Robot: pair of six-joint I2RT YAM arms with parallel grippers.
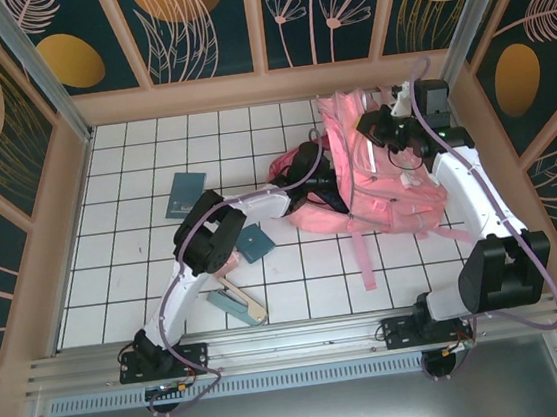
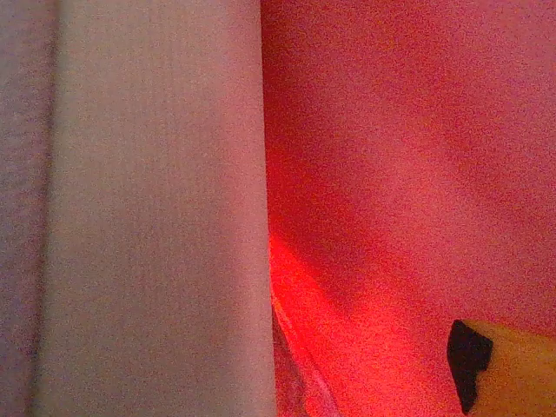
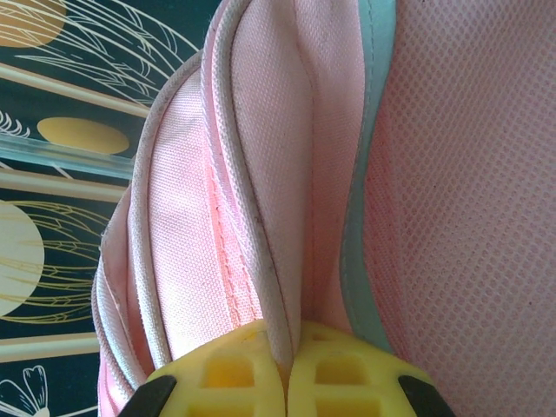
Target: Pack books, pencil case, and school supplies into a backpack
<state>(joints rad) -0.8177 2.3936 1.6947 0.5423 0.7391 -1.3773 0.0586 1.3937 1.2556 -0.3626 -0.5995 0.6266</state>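
The backpack (image 1: pixel 386 181) lies on its side at about two o'clock on the bench (image 1: pixel 133 165), its straps trailing toward six o'clock. The right tool (image 1: pixel 390 127) sits at the bag's twelve o'clock end. Seen from the right wrist, its yellow pads (image 3: pixel 234 373) are pressed together on a piped seam of the pink fabric (image 3: pixel 261 217). That pinch looks meant to lift the rim and hold the mouth open for the other arm.

The left arm (image 1: pixel 248 207) reaches in from nine o'clock, and the left tool (image 1: pixel 312 167) is buried at the bag's opening. Its wrist camera looks at pink lining (image 2: pixel 391 130) and a pale panel (image 2: pixel 148 208), with one yellow, black-tipped finger (image 2: pixel 512 369) at the lower right. That tool is spread wide, but whether it carries anything, I cannot tell.

Out on the tiles at nine o'clock of the bag lie the loose supplies. One dark teal square (image 1: pixel 185 192) lies farther off and another (image 1: pixel 252 243) sits beside the left arm's elbow. The teal-and-cream stapler-like piece (image 1: pixel 237 306) is at seven o'clock, near the left base. By my judgement these are left to be packed.
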